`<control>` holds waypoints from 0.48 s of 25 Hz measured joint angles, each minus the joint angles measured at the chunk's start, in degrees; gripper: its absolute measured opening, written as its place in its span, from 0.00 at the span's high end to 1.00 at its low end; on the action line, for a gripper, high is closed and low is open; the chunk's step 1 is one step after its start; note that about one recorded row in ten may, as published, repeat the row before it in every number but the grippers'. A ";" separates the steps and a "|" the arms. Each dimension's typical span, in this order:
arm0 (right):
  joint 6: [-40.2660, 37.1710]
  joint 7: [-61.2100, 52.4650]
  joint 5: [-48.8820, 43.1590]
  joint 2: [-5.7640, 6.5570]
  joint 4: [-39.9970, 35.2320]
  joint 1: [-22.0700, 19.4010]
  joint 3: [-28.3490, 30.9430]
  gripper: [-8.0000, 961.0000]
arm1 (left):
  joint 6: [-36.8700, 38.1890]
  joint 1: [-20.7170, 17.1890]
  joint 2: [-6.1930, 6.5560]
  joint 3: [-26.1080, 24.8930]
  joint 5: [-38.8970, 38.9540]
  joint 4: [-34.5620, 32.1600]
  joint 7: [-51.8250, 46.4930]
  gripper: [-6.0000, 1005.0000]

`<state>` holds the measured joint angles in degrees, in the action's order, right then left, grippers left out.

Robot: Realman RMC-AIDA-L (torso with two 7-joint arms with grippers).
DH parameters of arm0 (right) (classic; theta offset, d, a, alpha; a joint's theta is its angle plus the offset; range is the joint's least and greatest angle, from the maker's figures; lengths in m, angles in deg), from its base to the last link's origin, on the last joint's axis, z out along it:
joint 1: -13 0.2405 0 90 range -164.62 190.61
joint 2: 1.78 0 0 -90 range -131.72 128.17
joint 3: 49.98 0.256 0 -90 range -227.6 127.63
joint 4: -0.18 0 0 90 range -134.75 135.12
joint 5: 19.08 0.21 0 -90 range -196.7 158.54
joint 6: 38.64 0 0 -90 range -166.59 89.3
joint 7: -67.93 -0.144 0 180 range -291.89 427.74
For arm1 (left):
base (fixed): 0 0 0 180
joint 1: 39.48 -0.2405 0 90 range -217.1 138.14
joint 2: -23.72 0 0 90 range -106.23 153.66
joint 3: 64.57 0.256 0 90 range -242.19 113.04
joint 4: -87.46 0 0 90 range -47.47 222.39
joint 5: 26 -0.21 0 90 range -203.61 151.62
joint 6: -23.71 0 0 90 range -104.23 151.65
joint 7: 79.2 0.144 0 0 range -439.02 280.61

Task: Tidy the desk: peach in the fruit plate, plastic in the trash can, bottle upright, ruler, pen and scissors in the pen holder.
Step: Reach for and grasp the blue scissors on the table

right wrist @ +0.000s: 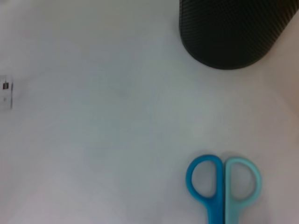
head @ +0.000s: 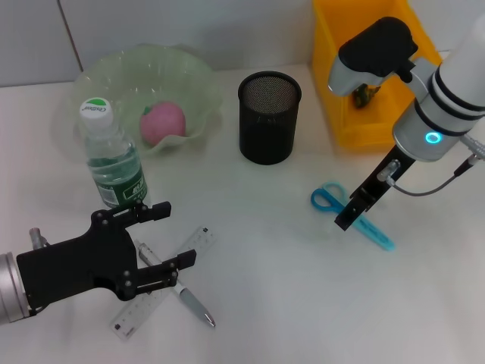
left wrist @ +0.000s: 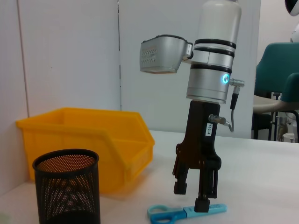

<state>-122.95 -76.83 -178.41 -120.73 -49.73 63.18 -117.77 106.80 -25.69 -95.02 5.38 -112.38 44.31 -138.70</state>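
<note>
- White counter [head: 288,288] and a pale wall behind it are our setting, and we start at the scissors [head: 356,214], which lie flat on the counter well to the right of the mesh pen holder [head: 269,117], blue handle loops toward the holder.
- We judge the scissors light, stiff and thin, with smooth plastic that may slip; lying flat, they leave little to get under, so we would pinch across the narrow closed blades just behind the loops.
- Our right gripper [left wrist: 198,196] hangs straight down over the blades with its fingers spread to either side, one tip touching or nearly touching the plastic; nothing is pinched yet.
- Our pen holder stands upright and looks empty, so the scissors, the ruler [head: 161,282] and the pen [head: 178,287] are not yet put away.
- Ruler and pen lie crossed on the near left of the counter, partly under our left gripper [head: 163,236], which hovers there spread wide and holding nothing.
- Just behind it the bottle [head: 110,159] stands upright, capped, beside the clear fruit plate [head: 197,76] that holds the peach [head: 162,123].
- A yellow bin [head: 341,114] sits at the far right.
</note>
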 joint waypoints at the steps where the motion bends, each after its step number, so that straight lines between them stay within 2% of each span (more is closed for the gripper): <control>1: 0.23 0.00 0.00 0.00 0.35 0.09 -0.01 0.25 | 0.02 0.00 0.00 0.00 0.00 0.00 0.01 0.22; 12: 2.41 0.01 -0.02 -0.07 2.33 0.26 -0.17 0.25 | 0.20 -0.17 0.00 0.00 -0.02 0.06 0.14 0.22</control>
<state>-120.54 -76.82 -178.43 -120.80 -47.40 63.44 -117.94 107.00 -25.86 -95.02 5.38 -112.39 44.37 -138.56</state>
